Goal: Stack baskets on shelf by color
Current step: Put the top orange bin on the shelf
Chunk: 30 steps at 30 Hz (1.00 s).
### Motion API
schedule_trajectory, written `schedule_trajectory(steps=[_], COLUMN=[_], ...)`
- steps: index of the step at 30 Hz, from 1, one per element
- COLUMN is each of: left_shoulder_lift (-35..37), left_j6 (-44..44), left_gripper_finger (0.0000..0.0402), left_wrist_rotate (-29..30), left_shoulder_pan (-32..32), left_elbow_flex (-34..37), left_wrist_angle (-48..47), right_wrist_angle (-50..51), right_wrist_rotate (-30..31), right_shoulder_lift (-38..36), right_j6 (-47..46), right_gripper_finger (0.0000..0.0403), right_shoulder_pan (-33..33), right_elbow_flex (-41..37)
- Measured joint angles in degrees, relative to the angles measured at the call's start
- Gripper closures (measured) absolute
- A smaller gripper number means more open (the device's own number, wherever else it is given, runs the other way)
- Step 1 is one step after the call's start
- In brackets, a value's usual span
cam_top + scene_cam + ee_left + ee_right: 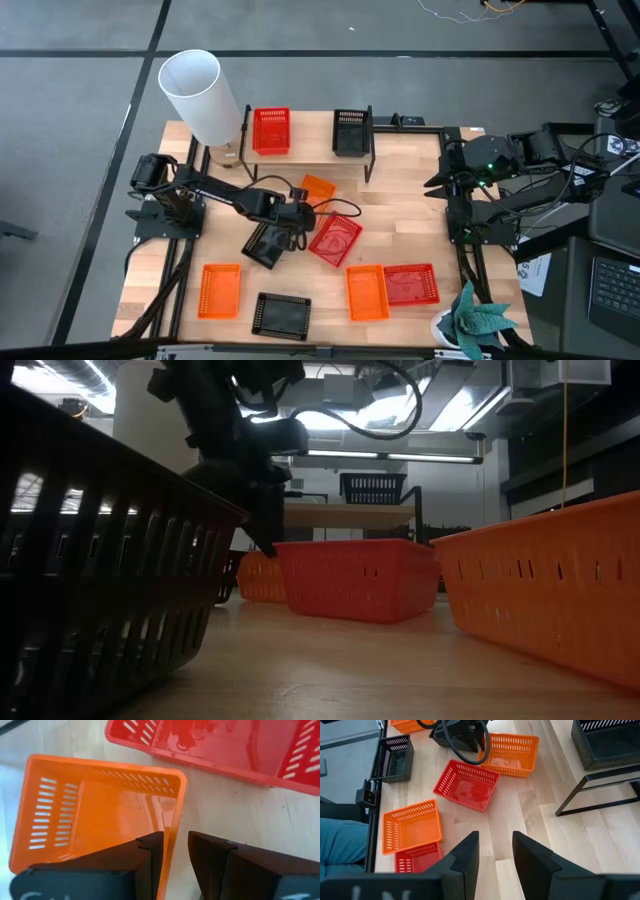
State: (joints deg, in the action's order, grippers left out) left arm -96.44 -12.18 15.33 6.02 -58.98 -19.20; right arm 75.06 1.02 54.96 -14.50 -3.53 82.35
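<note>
While the left gripper is poised over the orange basket near the table's middle, its 2 fingers are set apart and astride 1 thin side wall, 1 finger inside the tray and 1 outside, with nothing yet pinched. In the high view that orange basket lies just in front of the shelf, beside a tilted red basket and a black basket partly hidden under the arm.

These trays are judged to be light, thin moulded plastic: stiff enough to be lifted by 1 wall, yet likely to flex and tilt if held off-centre. The slotted mesh wall is smooth, so some slipping is possible; a hold at the middle of a long side, with the fingers well down past the rim, is judged the safest.

On the shelf, 1 red basket and 1 black basket are already placed well apart. 2 more orange baskets, another red basket and another black basket are spread along the table's near edge.

The right gripper is held back at the table's right side, its fingers parted and empty.
</note>
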Motion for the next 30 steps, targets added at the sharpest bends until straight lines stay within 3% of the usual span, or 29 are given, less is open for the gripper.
schedule_trajectory(steps=[15,20,23,30], left_shoulder_lift=[-5.6,-4.7,-3.8,-2.7], left_j6=[1.5,1.6,1.5,3.3], left_gripper_finger=[0.0324,0.0387,0.0398,0.0401], left_wrist_rotate=[0.7,0.9,1.1,4.0], left_shoulder_pan=[0.1,0.9,1.9,5.2], left_elbow_flex=[0.1,0.1,-0.1,-8.9], left_wrist_angle=[0.6,0.5,-0.4,-10.9], right_wrist_angle=[0.0,0.0,-0.1,-0.2], right_wrist_rotate=[0.0,0.0,0.0,0.3], right_shoulder_lift=[0.0,0.0,0.0,0.0], right_j6=[0.0,0.0,0.0,0.1], right_gripper_finger=[0.0287,0.0287,0.0287,0.0287], right_shoulder_pan=[0.0,0.0,0.0,0.0], right_elbow_flex=[0.0,0.0,0.0,-0.2])
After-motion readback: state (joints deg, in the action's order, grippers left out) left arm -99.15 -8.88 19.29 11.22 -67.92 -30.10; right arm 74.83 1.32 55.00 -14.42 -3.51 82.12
